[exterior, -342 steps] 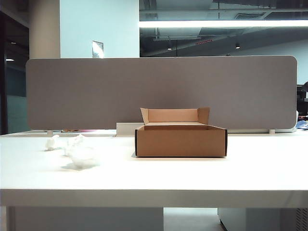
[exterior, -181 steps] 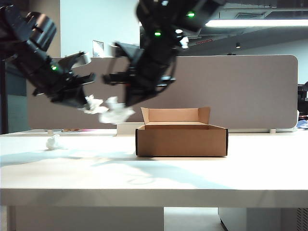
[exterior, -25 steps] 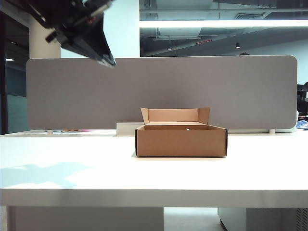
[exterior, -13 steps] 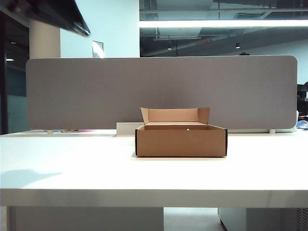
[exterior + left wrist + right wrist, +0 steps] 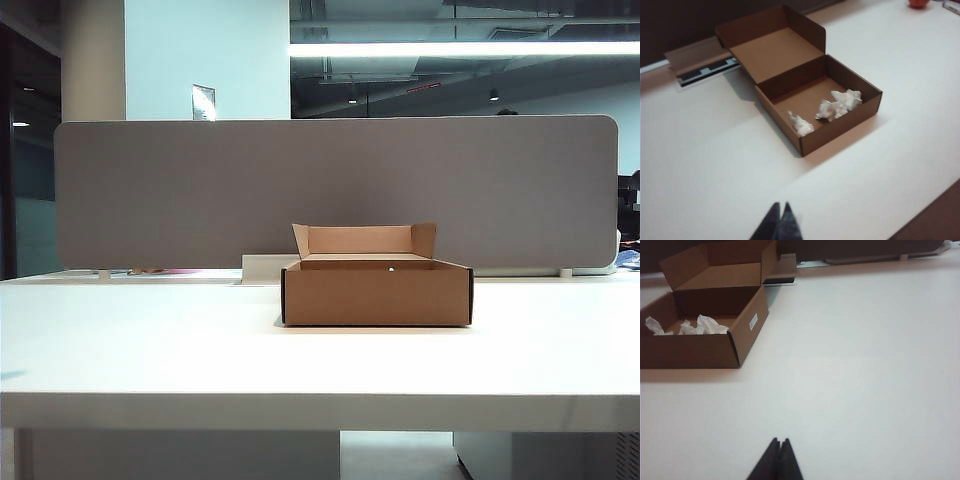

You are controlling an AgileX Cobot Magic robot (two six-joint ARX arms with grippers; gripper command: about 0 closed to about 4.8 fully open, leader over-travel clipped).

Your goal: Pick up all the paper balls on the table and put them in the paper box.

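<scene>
Three paper balls (image 5: 832,109) lie inside the paper box (image 5: 850,119), none on the table (image 5: 150,350). From our left gripper (image 5: 780,216), closed and empty, the box sits near 12 o'clock; from our right gripper (image 5: 778,449), also closed and empty, near 10 o'clock. We judge nothing remains to pick.

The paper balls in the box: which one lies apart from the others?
In the left wrist view, the paper ball nearest the paper box's left front corner lies alone. The other two sit touching each other toward the right wall.
</scene>
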